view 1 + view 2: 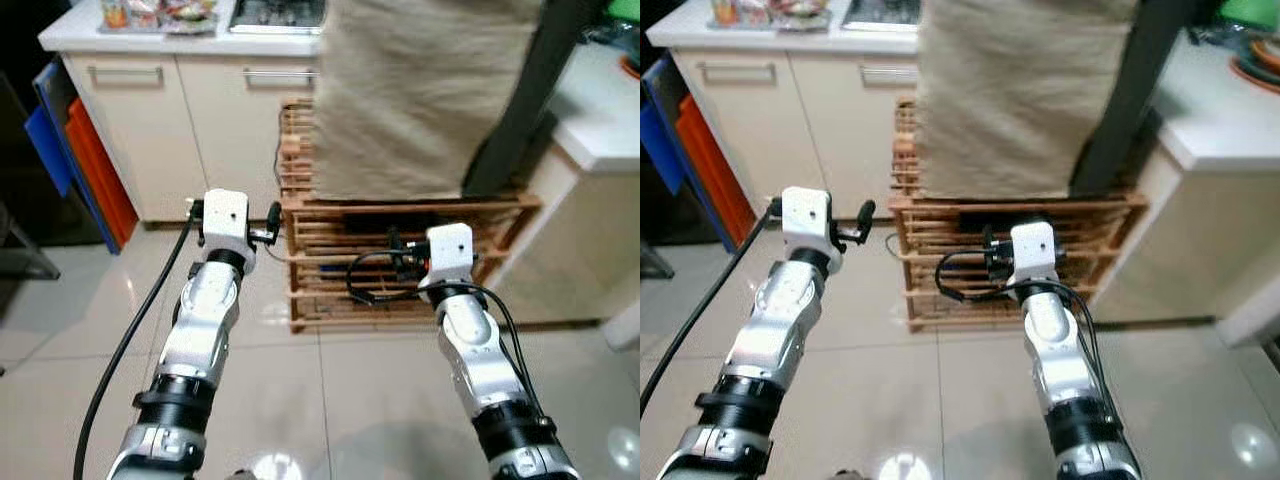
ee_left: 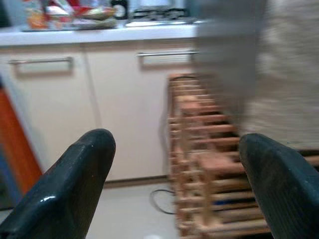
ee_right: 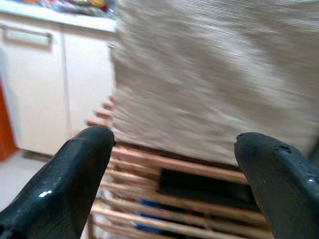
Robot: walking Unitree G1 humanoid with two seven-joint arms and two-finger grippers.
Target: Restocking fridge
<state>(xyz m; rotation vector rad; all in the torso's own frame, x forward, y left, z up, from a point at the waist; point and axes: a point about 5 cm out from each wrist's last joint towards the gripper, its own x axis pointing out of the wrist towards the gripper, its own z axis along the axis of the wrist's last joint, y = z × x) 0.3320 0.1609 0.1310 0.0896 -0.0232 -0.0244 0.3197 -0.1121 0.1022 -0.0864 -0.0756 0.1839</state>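
Both arms are raised over the tile floor (image 1: 330, 400), the left gripper (image 2: 174, 174) and right gripper (image 3: 172, 169) each spread wide and empty. A fridge and groceries can be made out; packets sit on the far left counter (image 1: 200, 40) (too blurred to count or to judge how they would handle). Ahead stands one slatted wooden rack (image 1: 320, 240) under one beige cloth (image 1: 410, 90), beside two cabinet doors (image 1: 140, 130)

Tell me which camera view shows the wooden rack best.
The left eye view shows the wooden rack best: its whole width and slatted shelves under the beige cloth. The right eye view is similar. Both wrist views show only blurred parts of it.
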